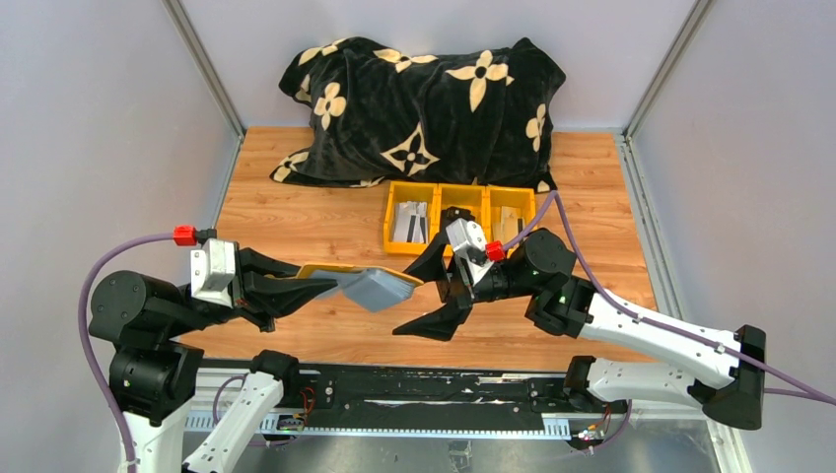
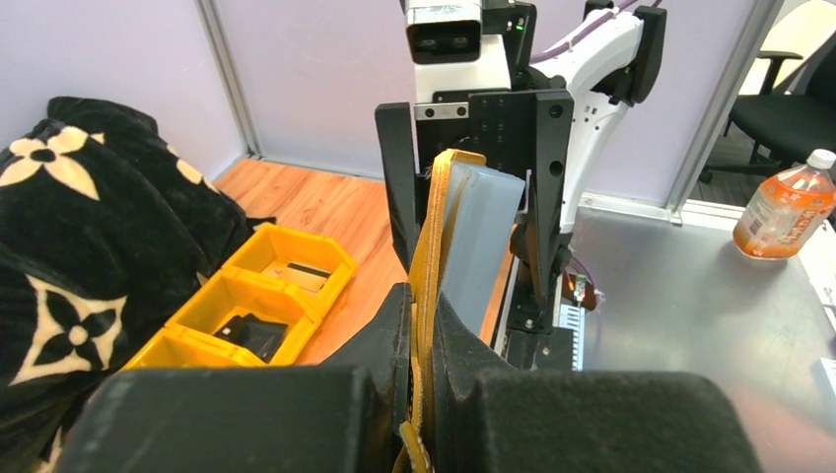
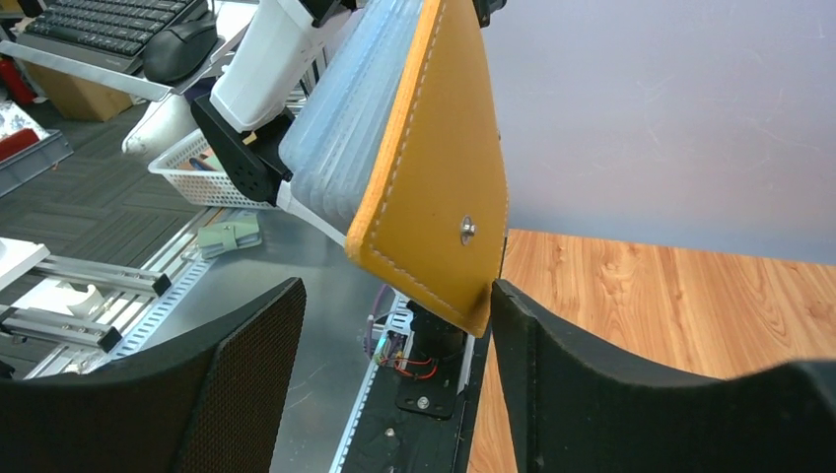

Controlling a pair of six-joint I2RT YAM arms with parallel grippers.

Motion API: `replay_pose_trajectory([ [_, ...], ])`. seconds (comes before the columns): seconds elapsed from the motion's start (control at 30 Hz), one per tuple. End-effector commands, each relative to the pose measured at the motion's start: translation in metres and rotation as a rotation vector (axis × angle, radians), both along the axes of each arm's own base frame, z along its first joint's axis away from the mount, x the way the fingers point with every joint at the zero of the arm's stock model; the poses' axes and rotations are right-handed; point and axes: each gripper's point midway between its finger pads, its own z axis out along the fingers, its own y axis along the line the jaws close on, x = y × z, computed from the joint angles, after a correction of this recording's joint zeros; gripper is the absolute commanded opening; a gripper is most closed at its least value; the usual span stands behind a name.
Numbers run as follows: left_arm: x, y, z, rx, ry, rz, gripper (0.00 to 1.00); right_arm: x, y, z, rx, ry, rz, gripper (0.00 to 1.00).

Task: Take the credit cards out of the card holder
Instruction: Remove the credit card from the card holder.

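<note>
While clamped by its mustard flap in the left tool (image 1: pixel 317 287) (image 2: pixel 419 330), the card holder (image 1: pixel 380 289) (image 2: pixel 475 246) (image 3: pixel 426 168) hangs clear of the worktop (image 1: pixel 296 217), above its near edge just left of centre, with the grey-blue accordion pockets fanned toward the right arm. Left tool: closed tight on the flap. Right tool (image 1: pixel 434 296) (image 3: pixel 394 296): jaws spread wide, one either side of the holder's free end, gripping nothing; contact with the flap not resolvable. Three yellow bins (image 1: pixel 460 184) (image 2: pixel 296 241) sit in a row toward the far edge, centre, with flat pale pieces in the outer two, too small to identify. Black flower-print blanket (image 1: pixel 424 108) heaped along the far edge.
</note>
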Motion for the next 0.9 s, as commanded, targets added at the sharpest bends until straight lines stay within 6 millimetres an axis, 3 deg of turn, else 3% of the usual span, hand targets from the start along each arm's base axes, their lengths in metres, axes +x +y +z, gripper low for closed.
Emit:
replay_pose_trajectory([
  [0.0,0.002,0.001,0.009,-0.025,-0.029,0.019,0.0,0.001,-0.001,0.026,0.082,-0.048,-0.045,0.68],
  [0.17,0.001,0.001,0.008,-0.023,-0.028,0.019,0.0,0.009,-0.004,0.037,0.112,-0.039,-0.101,0.44],
  [0.37,0.001,0.001,0.008,-0.025,-0.022,0.018,0.0,0.01,-0.006,0.042,0.118,-0.023,-0.111,0.26],
  [0.53,0.001,0.001,0.008,-0.028,-0.02,0.016,0.0,0.015,-0.007,0.049,0.131,0.004,-0.145,0.25],
  [0.67,0.0,0.001,0.008,-0.028,-0.017,0.017,0.0,0.02,-0.007,0.056,0.157,0.034,-0.169,0.3],
  [0.73,0.0,0.001,0.008,-0.028,-0.015,0.016,0.0,0.024,-0.006,0.059,0.165,0.061,-0.191,0.38],
  [0.87,0.0,0.001,0.008,-0.03,-0.011,0.015,0.0,0.029,-0.004,0.063,0.184,0.083,-0.212,0.39],
])
